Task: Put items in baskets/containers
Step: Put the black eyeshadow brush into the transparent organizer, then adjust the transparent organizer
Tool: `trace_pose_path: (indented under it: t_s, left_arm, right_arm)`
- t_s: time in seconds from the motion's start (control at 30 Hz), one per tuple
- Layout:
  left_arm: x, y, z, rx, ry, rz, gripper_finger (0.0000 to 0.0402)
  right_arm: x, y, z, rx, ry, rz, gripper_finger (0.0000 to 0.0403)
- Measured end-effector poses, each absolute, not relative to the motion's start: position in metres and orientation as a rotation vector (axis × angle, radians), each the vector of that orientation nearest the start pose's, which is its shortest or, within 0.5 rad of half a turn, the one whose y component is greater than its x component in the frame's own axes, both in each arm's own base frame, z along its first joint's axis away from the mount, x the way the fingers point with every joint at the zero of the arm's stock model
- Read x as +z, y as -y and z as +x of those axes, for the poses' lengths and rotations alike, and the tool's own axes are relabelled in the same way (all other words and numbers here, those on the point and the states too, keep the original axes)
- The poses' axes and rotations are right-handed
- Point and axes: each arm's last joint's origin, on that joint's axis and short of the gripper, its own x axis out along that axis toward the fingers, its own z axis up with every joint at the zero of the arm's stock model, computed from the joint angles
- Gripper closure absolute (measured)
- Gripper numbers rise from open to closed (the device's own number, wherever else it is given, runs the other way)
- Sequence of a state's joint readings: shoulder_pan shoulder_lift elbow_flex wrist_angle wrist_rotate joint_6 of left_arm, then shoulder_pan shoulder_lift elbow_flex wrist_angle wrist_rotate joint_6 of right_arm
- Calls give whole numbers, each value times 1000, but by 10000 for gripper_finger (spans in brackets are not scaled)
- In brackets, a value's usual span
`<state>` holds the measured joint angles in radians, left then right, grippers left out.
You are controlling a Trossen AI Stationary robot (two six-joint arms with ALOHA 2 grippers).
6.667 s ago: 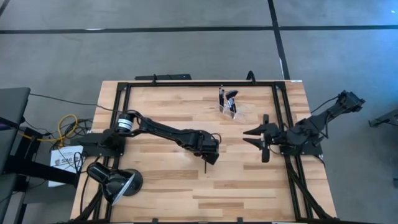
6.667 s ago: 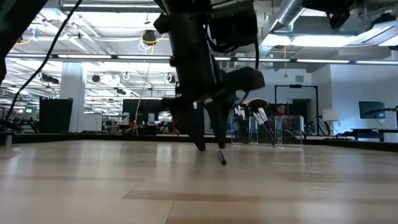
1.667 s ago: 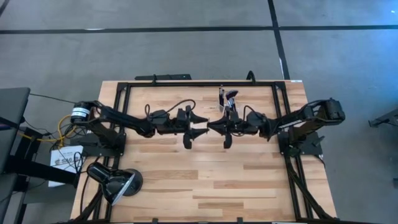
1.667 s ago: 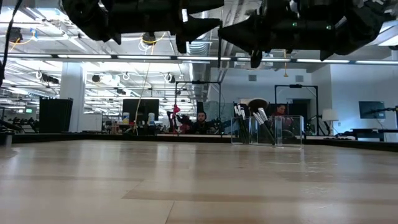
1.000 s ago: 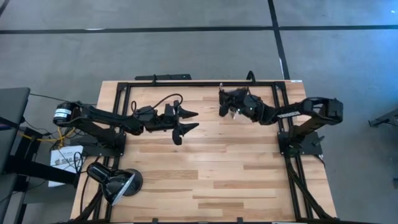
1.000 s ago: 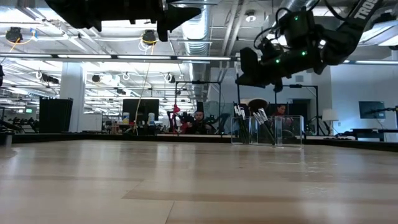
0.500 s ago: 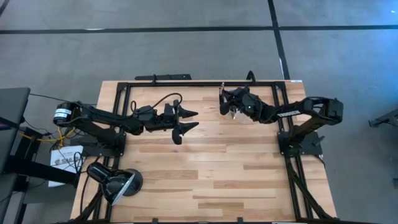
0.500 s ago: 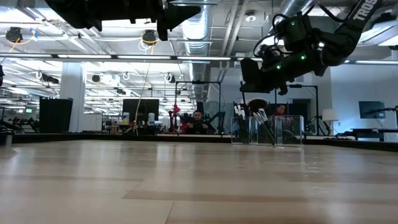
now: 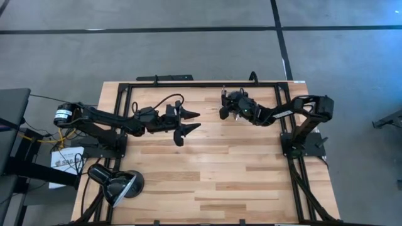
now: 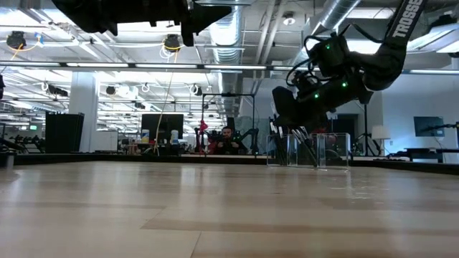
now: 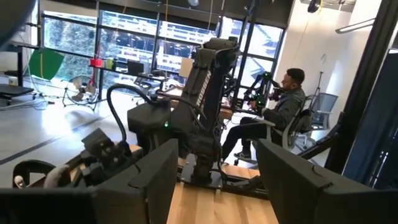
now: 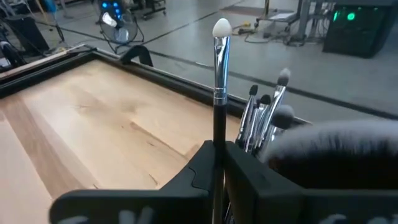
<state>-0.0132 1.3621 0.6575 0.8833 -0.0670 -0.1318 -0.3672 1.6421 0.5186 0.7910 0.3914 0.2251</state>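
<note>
My right gripper hangs over the far middle of the table, just above the clear holder, and is shut on a thin dark brush with a white bristle tip. Several more brushes and a fluffy black head stand in the holder right beside my fingers. In the high view the gripper covers most of the holder. My left gripper is open and empty, high above the table's middle; it also shows in the left wrist view. My right gripper pinches the brush's dark handle between its two fingers, below the silver ferrule. The bristle end sticks out beyond the fingers. The handle's other end is hidden by the fingers. The brush is lifted clear of the table.
A black dome lamp sits at the near left corner. A black frame rail runs along the table's far edge and sides. People sit in the room beyond. Bare wood lies across the middle and near side.
My right gripper has come down toward the clear holder, its fingers now shut on the brush.
</note>
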Motion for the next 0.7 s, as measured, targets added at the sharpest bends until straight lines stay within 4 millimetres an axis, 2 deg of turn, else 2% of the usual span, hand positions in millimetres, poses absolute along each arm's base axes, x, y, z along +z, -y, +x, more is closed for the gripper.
trace_pose_path:
  t_s: [0.33, 0.7]
  left_arm:
    - [266, 2, 286, 41, 181, -139, 189]
    - [266, 2, 286, 41, 181, -142, 189]
  right_arm:
    - [146, 109, 258, -795, -333, 241, 334]
    - [183, 84, 245, -698, -328, 225, 328]
